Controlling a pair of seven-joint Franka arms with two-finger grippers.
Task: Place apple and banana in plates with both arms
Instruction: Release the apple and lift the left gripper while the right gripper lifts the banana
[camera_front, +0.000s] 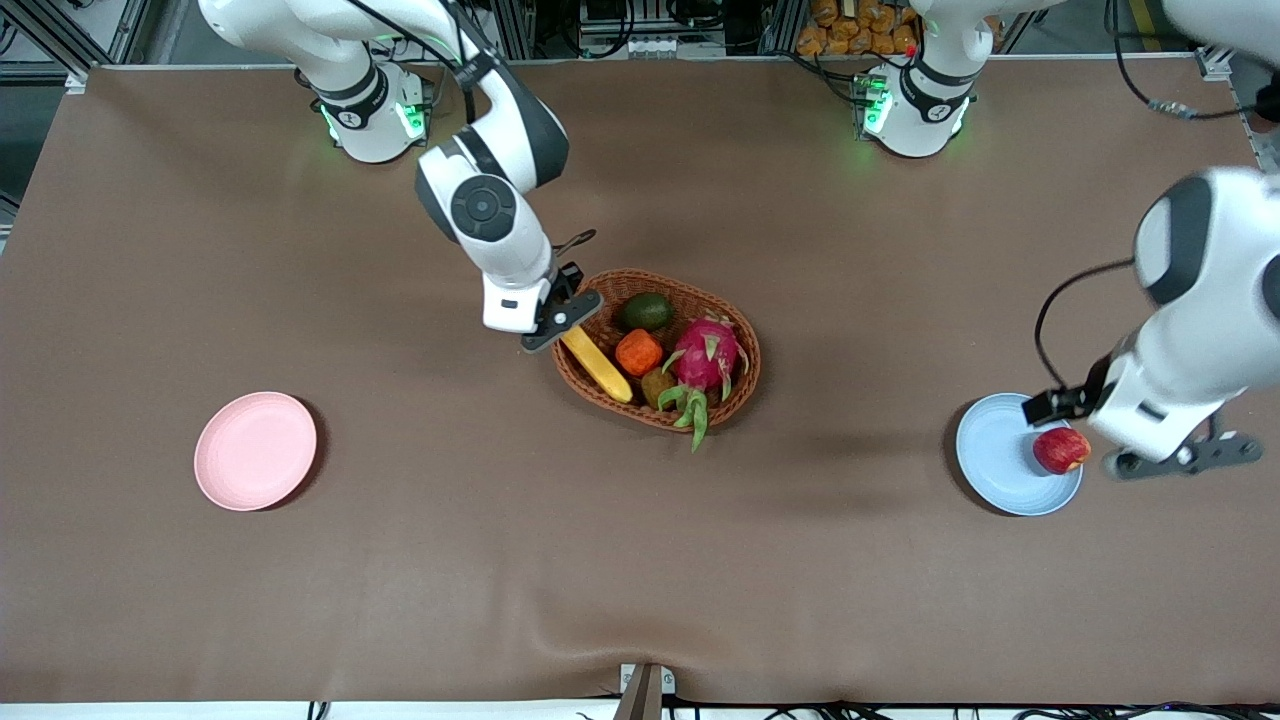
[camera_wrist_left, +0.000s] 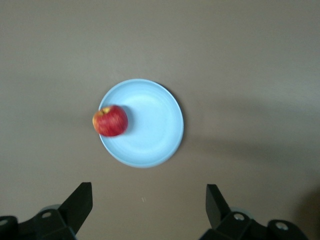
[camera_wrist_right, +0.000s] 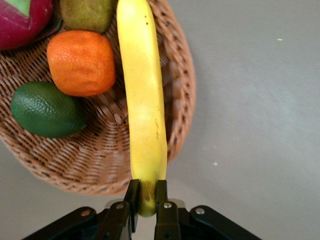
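The red apple (camera_front: 1061, 449) lies on the light blue plate (camera_front: 1000, 460) at the left arm's end of the table, near the plate's rim. It also shows in the left wrist view (camera_wrist_left: 110, 120) on the plate (camera_wrist_left: 150, 125). My left gripper (camera_wrist_left: 148, 202) is open and empty, up above the table beside that plate. My right gripper (camera_front: 562, 322) is shut on one end of the yellow banana (camera_front: 596, 365), over the rim of the wicker basket (camera_front: 730, 310). In the right wrist view the fingers (camera_wrist_right: 132, 197) clamp the banana's tip (camera_wrist_right: 145, 105). The pale pink plate (camera_front: 255, 450) lies bare at the right arm's end.
The basket (camera_wrist_right: 180, 100) holds a green avocado (camera_front: 646, 312), a bumpy orange fruit (camera_front: 639, 352), a brownish fruit (camera_front: 657, 385) and a pink dragon fruit (camera_front: 706, 360). Brown cloth covers the table. The arm bases stand along the edge farthest from the front camera.
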